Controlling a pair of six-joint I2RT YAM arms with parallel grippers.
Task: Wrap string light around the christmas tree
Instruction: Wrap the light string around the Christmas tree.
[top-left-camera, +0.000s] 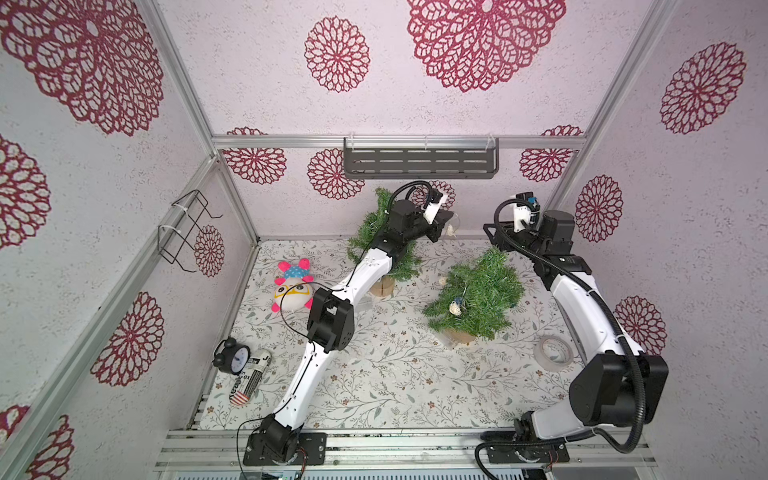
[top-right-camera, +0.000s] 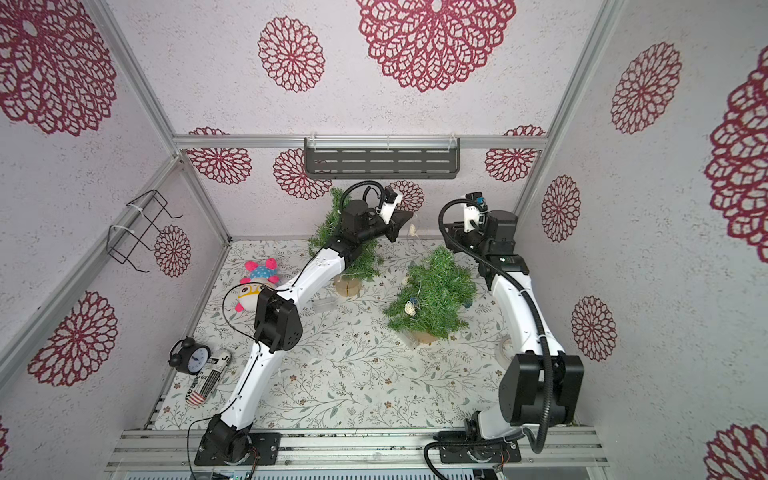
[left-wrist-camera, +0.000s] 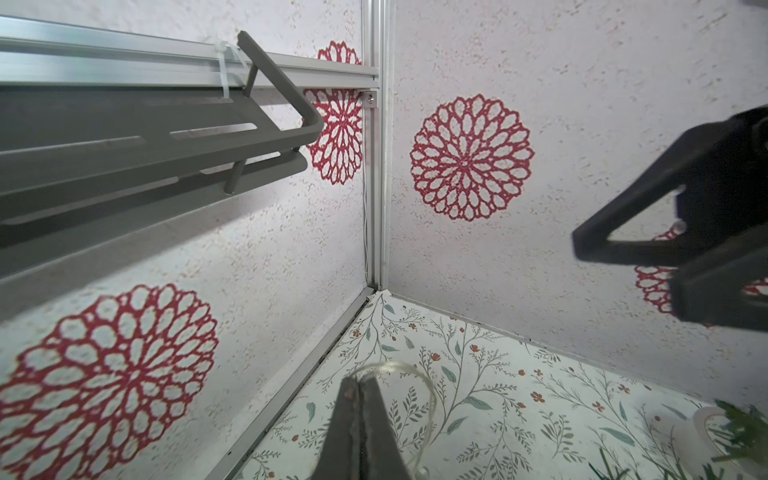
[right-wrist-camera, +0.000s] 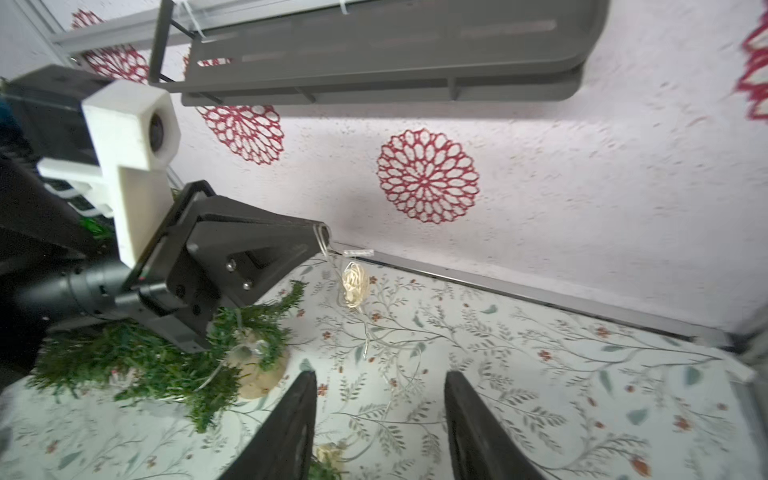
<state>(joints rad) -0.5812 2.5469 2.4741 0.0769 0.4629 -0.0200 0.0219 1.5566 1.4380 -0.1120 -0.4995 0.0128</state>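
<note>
Mid-desk (top-left-camera: 374, 386), toward the right edge, the near tree (top-left-camera: 478, 291) carries one ball (top-left-camera: 456, 308) of the string light (right-wrist-camera: 355, 284). By the far edge, the left hand (right-wrist-camera: 322, 237) is clamped on the wire, another ball dangling under it beside the far tree (top-left-camera: 374, 232). The right hand (right-wrist-camera: 380, 378) gapes empty, facing it. Best, I judge: right takes the slack close to the pinch before left lets go, keeping the wire taut and clear of needles. Wall basket (top-left-camera: 166, 228) and far shelf (top-left-camera: 419, 164): nothing seen inside.
</note>
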